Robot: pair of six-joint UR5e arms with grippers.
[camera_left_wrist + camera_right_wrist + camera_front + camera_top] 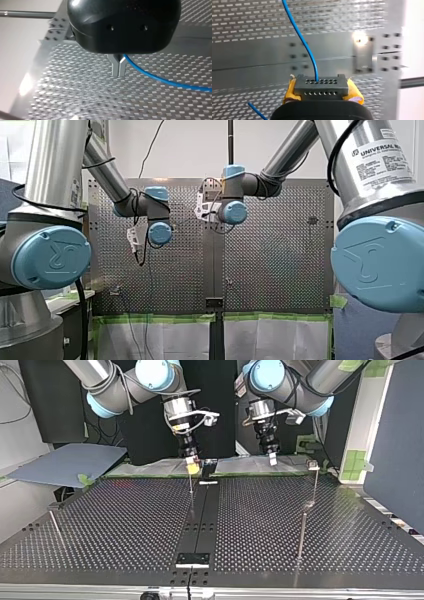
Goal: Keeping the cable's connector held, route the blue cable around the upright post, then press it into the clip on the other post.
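Observation:
My right gripper (322,92) is shut on the grey connector (321,87), which sits between its yellow pads (291,91). The blue cable (303,41) leaves the connector's face and runs away over the perforated table. In the left wrist view my left gripper (119,73) has its metal fingers shut on the blue cable (162,80), which trails off to one side. In the top view my right gripper (191,466) hangs above a thin upright post (191,487) near the middle. My left gripper (272,460) hangs at the table's far edge, beside a post with a clip (313,465).
A thicker post (301,532) stands at the top view's right, nearer the camera. Another short post (56,527) stands at that view's left. A dark centre rail (202,515) with a small bracket (193,559) divides the perforated table (125,525).

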